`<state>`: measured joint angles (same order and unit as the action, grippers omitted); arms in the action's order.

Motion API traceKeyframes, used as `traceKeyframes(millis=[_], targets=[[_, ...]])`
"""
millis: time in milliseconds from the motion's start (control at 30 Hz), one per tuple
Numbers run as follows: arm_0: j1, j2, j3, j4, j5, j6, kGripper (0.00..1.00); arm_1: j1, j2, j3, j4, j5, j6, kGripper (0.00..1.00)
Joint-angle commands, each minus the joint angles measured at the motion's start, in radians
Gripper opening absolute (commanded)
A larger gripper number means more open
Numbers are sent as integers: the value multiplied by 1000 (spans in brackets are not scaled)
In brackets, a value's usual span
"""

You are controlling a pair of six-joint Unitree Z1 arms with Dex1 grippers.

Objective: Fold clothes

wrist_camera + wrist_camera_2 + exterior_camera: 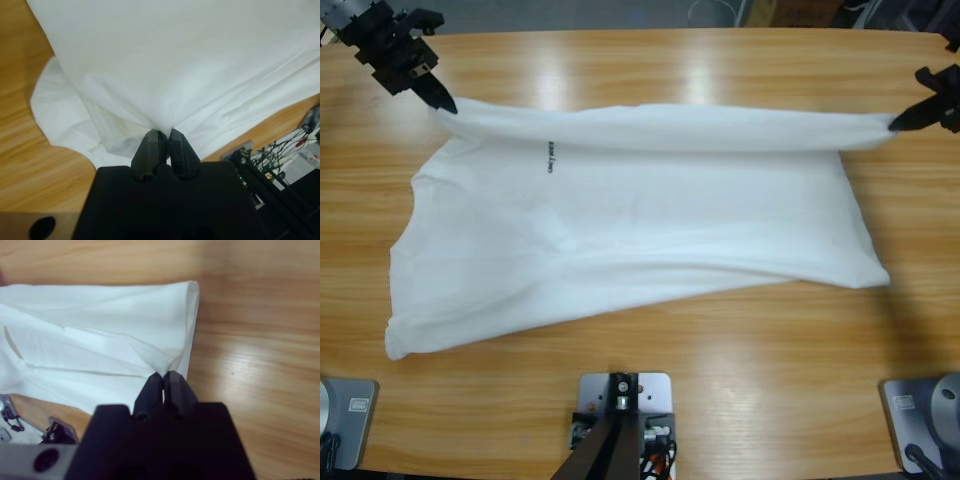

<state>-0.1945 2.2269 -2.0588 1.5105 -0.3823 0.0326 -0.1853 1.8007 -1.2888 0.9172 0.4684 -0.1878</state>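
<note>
The clothes are one white T-shirt (630, 230) spread across the table's middle, with a small dark text mark (549, 157) on its chest. Its far edge is pulled taut between the two grippers. At the upper left, my left gripper (442, 103) is shut on the shoulder end of that edge; the left wrist view shows the jaws pinching a bunch of white cloth (165, 75). At the right edge, my right gripper (898, 123) is shut on the hem corner, and the right wrist view shows cloth (105, 335) gathered at its closed tips (162, 375).
The long wooden table (740, 360) shows bare wood around the shirt, widest along the near side and the far edge. The shirt's near left corner (400, 345) lies flat close to the front left.
</note>
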Motion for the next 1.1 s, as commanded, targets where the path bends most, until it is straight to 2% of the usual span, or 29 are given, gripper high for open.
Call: traceKeyframes(millis=[33,300,567,600,633,667,700,733,800,833,967,1100], targets=[[-19,-38,120,105,-29,36,0,-10,-9,44,37,-50,-5,0],[-93,-35,238,69,-75,58,0,-10,0,45,50,-78,4,0],[-98,10,285,60,-80,64,0,-10,32,37,64,-83,4,0],[-97,18,287,61,-77,64,129,-10,37,33,67,-85,4,0],[-97,23,290,61,-70,62,609,-10,44,29,70,-82,4,0],[-97,30,292,61,-66,60,919,-10,53,23,80,-80,4,0],[-95,35,292,62,-66,59,992,-10,63,17,89,-83,4,155],[-92,40,292,62,-66,59,996,-10,74,16,99,-91,5,558],[-77,43,301,62,-60,58,1000,-10,81,14,105,-93,5,927],[-64,41,307,61,-58,58,1000,-10,81,15,106,-91,5,997],[21,-6,334,51,-52,63,1000,-10,73,20,112,-89,8,1000],[15,-35,365,42,-53,66,999,-10,43,28,116,-89,10,1000]])
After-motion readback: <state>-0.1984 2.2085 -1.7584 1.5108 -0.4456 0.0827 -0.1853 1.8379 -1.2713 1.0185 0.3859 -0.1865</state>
